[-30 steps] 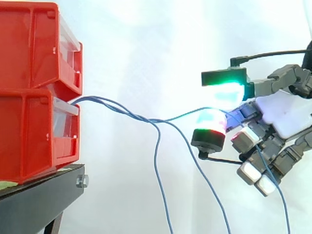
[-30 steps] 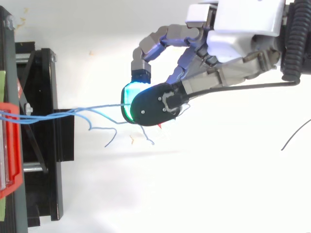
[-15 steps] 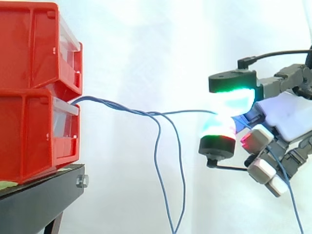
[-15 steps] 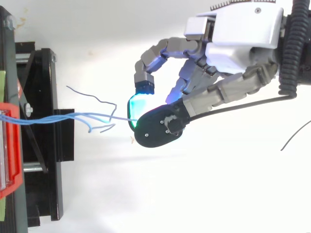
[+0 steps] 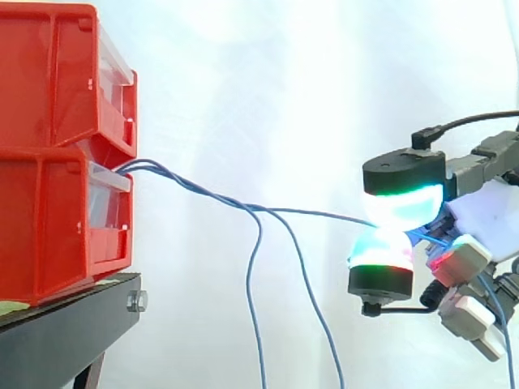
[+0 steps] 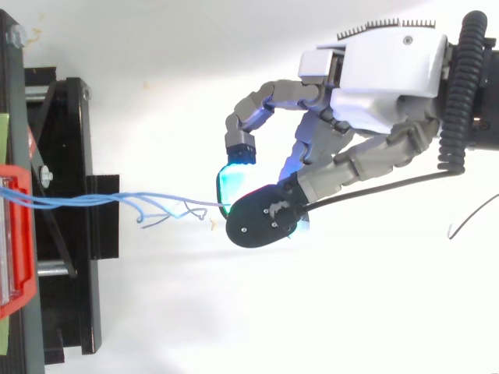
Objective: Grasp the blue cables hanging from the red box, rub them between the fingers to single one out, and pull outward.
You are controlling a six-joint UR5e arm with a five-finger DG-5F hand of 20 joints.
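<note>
The hand (image 6: pixel 390 74) is closed in a pinch: two glowing green-cyan pads (image 5: pixel 403 203), one above the other in the side view, are pressed together on one of the blue cables (image 5: pixel 195 188), while the remaining fingers are curled below and behind. From the pinch that cable is stretched nearly straight, rising slightly leftward, to the front opening of the lower red box (image 5: pixel 57 219). Two other cables are seen parting from the bundle about midway and hanging down past the view's lower edge. A second red box (image 5: pixel 57 73) is stacked on the first, and both are carried by a black stand (image 5: pixel 73 324) before a white curtain (image 5: pixel 284 81).
</note>
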